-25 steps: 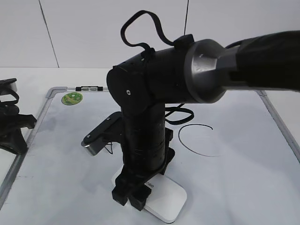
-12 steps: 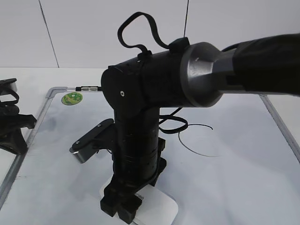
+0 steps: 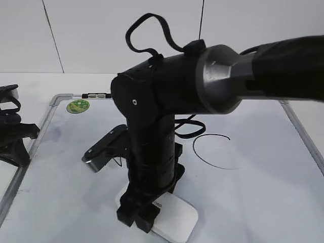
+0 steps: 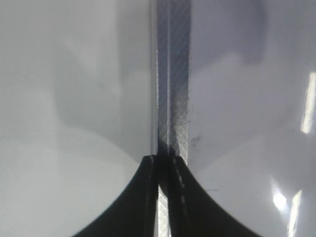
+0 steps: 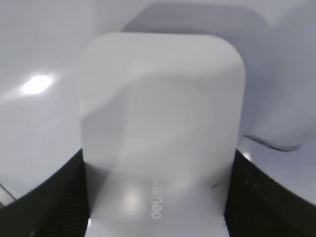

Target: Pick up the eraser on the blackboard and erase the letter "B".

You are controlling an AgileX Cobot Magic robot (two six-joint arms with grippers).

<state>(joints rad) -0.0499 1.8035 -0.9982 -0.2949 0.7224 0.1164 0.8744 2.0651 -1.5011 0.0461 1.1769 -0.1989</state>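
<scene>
Right end effector point(image 3: 139, 215): pointing down, its two black fingers point(image 5: 47, 197) clamped against the long sides of the eraser.
Eraser point(image 3: 174, 215): white, rounded, grey lettering on top; lying flat on the blackboard near its front edge, below the drawn "C" point(image 3: 212, 151).
Left end effector point(image 4: 163, 197): fingers pressed nearly together, nothing between them, over the blackboard's left frame rail.
Blackboard point(image 3: 263, 192): lying flat on the desk point(image 3: 30, 81); green sticker point(image 3: 77, 106) in its far left corner.
Letter "B": hidden behind the right arm.
</scene>
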